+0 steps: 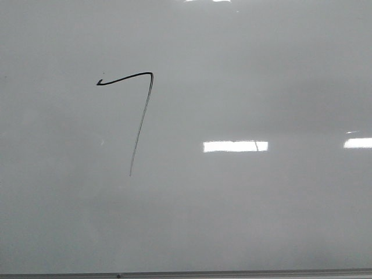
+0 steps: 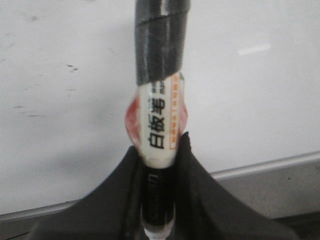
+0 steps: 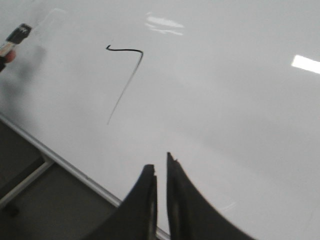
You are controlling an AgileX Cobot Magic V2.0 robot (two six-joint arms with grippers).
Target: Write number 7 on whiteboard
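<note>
A black number 7 (image 1: 141, 110) sits upper left on the whiteboard (image 1: 244, 221). The left gripper (image 2: 159, 165) clutches a whiteboard marker (image 2: 159, 125); the right gripper (image 3: 161, 167) is slightly open, holding nothing.

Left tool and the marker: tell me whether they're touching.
Touching. The left wrist view shows the left tool with its dark fingers pressed against both sides of the marker, no gap visible, its taped end pointing toward the camera.

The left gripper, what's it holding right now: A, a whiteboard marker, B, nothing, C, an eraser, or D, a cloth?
A: the left gripper is clamped on a whiteboard marker, whose printed white barrel stands up between the fingers in front of the whiteboard.
</note>
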